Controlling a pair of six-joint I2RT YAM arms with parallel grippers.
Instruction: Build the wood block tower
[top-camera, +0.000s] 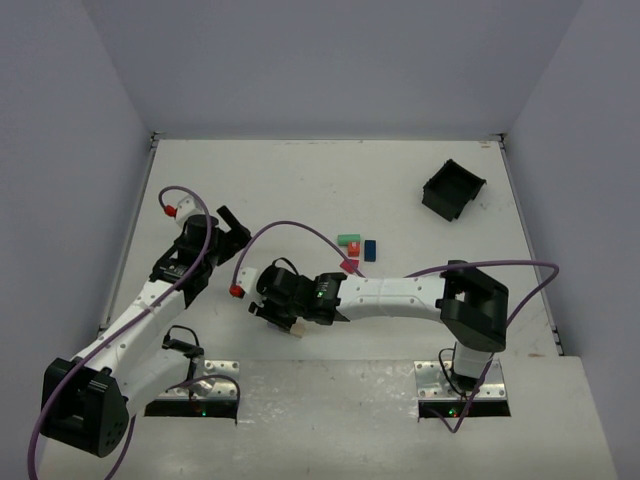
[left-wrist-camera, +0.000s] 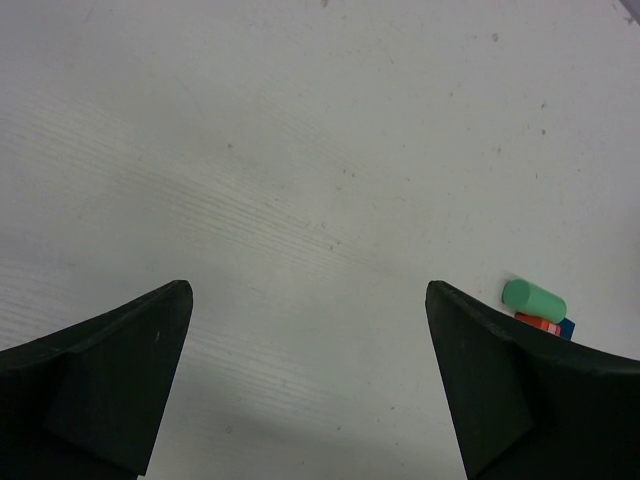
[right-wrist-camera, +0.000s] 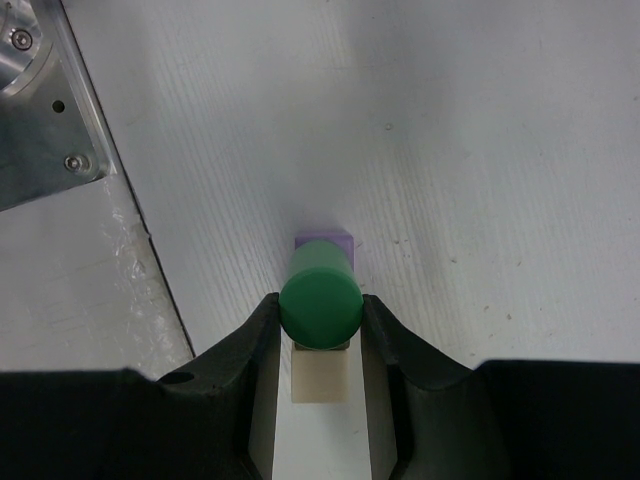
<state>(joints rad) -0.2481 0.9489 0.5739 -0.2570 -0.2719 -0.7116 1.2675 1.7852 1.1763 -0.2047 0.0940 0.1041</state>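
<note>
My right gripper (right-wrist-camera: 320, 310) is shut on a green wooden cylinder (right-wrist-camera: 320, 303), its flat end facing the wrist camera. Right behind the cylinder show a purple block (right-wrist-camera: 325, 241) and a tan block (right-wrist-camera: 320, 378) on the table; whether they touch it I cannot tell. From above, this gripper (top-camera: 285, 322) sits near the table's front with the tan block (top-camera: 296, 331) beside it. Loose wood blocks lie mid-table: green (top-camera: 347, 239), red (top-camera: 354, 247), blue (top-camera: 370, 249), magenta (top-camera: 349, 266). My left gripper (top-camera: 238, 222) is open and empty over bare table (left-wrist-camera: 305, 295).
A square black bin (top-camera: 452, 188) stands at the back right. A metal mounting plate (right-wrist-camera: 40, 110) lies close to the right gripper's left side. The left wrist view catches the green piece (left-wrist-camera: 533, 300) and red piece (left-wrist-camera: 540, 322) past its right finger.
</note>
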